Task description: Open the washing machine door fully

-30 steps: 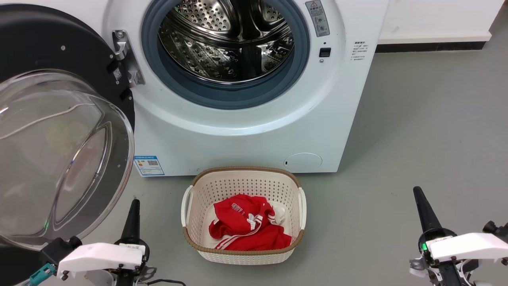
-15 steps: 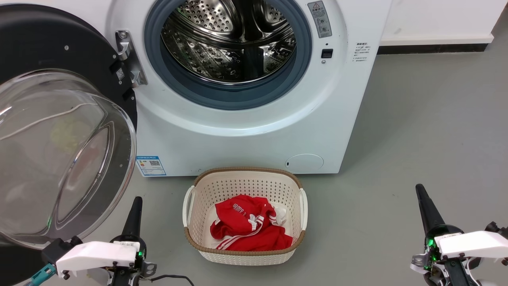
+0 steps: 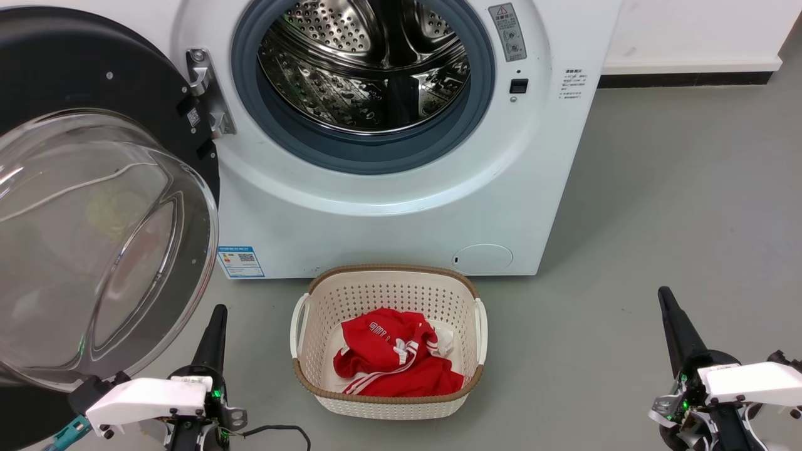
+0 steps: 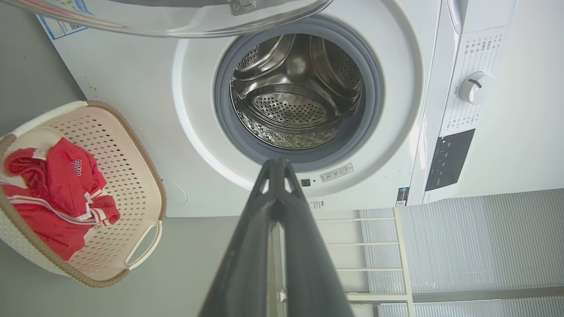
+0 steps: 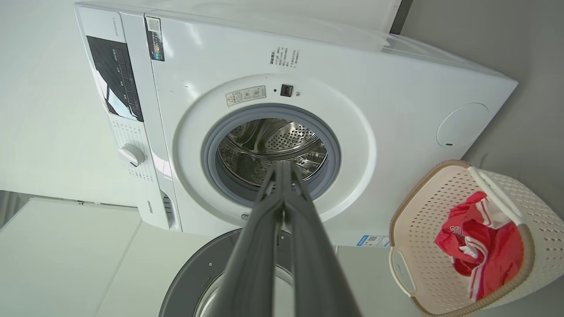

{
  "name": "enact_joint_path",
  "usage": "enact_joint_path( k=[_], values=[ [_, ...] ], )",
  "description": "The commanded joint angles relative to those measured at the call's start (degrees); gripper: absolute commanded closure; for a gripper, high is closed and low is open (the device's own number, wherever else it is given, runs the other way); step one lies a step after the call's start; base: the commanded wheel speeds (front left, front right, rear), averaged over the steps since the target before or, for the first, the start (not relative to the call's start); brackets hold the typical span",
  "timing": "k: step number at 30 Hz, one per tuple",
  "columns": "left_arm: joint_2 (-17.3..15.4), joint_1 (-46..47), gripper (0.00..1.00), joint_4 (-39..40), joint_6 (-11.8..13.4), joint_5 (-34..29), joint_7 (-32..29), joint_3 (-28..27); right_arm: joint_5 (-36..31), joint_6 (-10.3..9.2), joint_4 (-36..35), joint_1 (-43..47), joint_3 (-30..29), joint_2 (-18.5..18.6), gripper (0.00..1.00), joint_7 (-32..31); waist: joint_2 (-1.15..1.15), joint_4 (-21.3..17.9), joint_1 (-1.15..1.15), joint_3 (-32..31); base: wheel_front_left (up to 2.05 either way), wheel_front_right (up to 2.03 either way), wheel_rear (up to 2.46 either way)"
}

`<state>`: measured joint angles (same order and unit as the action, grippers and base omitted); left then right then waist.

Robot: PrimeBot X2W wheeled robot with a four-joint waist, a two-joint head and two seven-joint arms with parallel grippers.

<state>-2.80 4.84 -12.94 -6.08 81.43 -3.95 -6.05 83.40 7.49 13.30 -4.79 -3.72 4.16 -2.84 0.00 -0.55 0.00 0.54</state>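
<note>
Grey floor [image 3: 658, 188], little change beyond camera drift: left claw [image 3: 217, 313] and right claw [image 3: 664, 295] stay pressed together, washing machine door [image 3: 100, 238] up-left of them still wide; likely done.

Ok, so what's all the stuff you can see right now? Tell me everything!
washing machine: one, white, ahead
washing machine door: one, black with clear glass, swung open left
drum: one, steel, grey-blue ring, inside machine
round cover: one, white, low on machine front
sticker: one, blue, machine's lower left
dial: one, white, control panel
basket: one, cream, brown rim, floor before machine
clothes: one heap, red and white, in basket
left gripper: one, dark, shut, lower left
right gripper: one, dark, shut, lower right
</note>
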Motion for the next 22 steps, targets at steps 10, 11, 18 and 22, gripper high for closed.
enact_joint_path(
  k=[10, 11, 18, 22],
  values=[
    [-0.13, 1.33, 1.0, -0.6, -0.99, 5.58, -1.41, -0.39, 5.3, 0.0, 0.34, -1.4, -0.71, -0.05, 1.0, -1.26, 0.0, 0.24, 0.0, -0.16, 0.0, 0.0, 0.0],
    [-0.13, 1.38, 1.0, -0.66, -1.06, 5.98, -1.55, -0.42, 5.74, 0.0, 0.37, -1.44, -0.76, -0.06, 1.0, -1.37, 0.0, 0.27, 0.0, -0.17, 0.0, 0.0, 0.0],
    [-0.13, 1.53, 1.0, -1.02, -1.37, 8.97, -2.3, -0.53, 8.43, 0.0, 0.55, -1.43, -1.09, -0.13, 1.0, -2.13, 0.0, 0.42, 0.0, -0.27, 0.0, 0.0, 0.0],
    [-0.13, 1.65, 1.0, -1.21, -1.51, 10.57, -2.63, -0.6, 9.96, 0.0, 0.66, -1.58, -1.28, -0.18, 1.0, -2.46, 0.0, 0.51, 0.0, -0.33, 0.0, 0.0, 0.0]
  ],
)
